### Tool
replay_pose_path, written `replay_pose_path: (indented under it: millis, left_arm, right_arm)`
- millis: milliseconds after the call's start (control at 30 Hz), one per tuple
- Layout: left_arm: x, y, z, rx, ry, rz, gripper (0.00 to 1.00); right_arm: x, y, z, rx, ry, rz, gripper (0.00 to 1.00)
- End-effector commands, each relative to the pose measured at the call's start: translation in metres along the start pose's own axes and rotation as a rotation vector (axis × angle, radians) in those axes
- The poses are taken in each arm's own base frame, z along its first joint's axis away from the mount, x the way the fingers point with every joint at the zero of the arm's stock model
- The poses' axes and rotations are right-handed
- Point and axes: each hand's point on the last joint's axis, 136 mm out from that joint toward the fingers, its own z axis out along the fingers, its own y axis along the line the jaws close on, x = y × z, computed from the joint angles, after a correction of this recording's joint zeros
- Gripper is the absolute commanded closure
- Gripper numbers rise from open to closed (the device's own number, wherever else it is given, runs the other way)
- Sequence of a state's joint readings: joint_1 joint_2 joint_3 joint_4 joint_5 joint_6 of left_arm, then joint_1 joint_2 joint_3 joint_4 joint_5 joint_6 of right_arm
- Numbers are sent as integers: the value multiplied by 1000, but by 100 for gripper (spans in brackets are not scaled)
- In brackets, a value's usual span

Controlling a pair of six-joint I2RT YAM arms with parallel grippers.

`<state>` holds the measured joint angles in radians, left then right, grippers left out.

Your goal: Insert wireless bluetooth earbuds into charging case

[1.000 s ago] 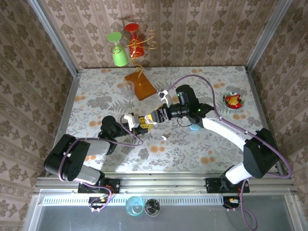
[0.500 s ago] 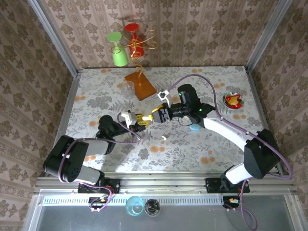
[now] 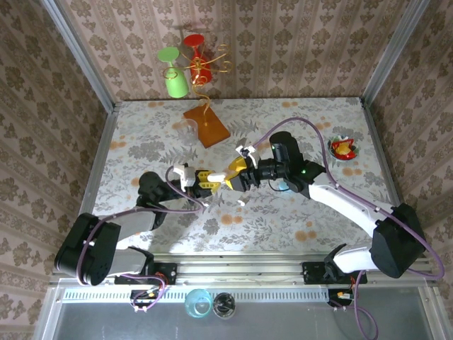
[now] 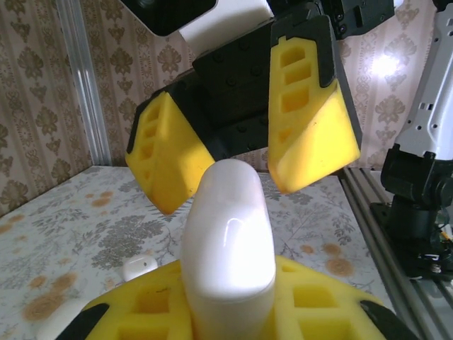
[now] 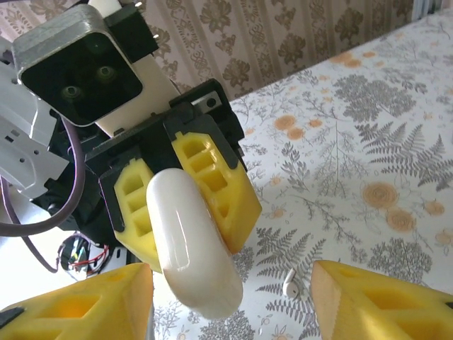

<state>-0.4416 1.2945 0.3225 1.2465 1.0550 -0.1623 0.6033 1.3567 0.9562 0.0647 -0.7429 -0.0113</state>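
Observation:
A white pebble-shaped charging case (image 4: 228, 241) stands closed between the yellow pads of my left gripper (image 4: 230, 301), which is shut on it and holds it above the table (image 3: 141, 142). In the top view the left gripper (image 3: 204, 180) faces my right gripper (image 3: 232, 173). The right gripper (image 5: 230, 308) is open, its fingers (image 5: 382, 297) standing either side of the case's free end (image 5: 195, 248) without touching. One white earbud (image 5: 290, 283) lies on the table below, seen from above as a small white earbud (image 3: 241, 203). A small white piece (image 4: 139, 267) lies beside the left fingers.
A gold wire stand (image 3: 206, 126) with a green glass (image 3: 175, 79) and a red glass (image 3: 199, 67) sits at the back. A small bowl (image 3: 343, 149) is at the far right, and a blue object (image 3: 287, 188) lies under the right arm. Walls enclose three sides.
The right gripper has drawn back a little to the right and its jaws have spread wider. The left gripper, still holding the case, has shifted slightly left.

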Motion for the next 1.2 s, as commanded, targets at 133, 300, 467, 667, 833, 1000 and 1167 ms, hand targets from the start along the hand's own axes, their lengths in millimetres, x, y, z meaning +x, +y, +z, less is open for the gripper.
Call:
replay_pose_path:
  millis: [133, 300, 467, 667, 833, 1000, 1167]
  left_arm:
    - [-13, -5, 3, 36, -26, 31, 99]
    - [-11, -2, 3, 16, -24, 33, 96]
    - [-11, 0, 4, 13, -25, 30, 92]
    - [-13, 1, 4, 10, -27, 32, 71]
    - [-11, 5, 2, -27, -29, 52, 40]
    - [-7, 17, -10, -130, -26, 86, 18]
    - [6, 33, -26, -263, 29, 109, 6]
  right_arm:
    - [-3, 12, 5, -51, -25, -120, 47]
    - [-2, 13, 5, -57, -21, -114, 61]
    - [1, 14, 5, -65, -12, -120, 75]
    - [2, 12, 4, -50, -9, -124, 85]
    - [5, 4, 3, -7, -5, -112, 85]
    - [6, -24, -2, 90, -33, -14, 85]
    - [29, -88, -15, 327, -41, 229, 85]
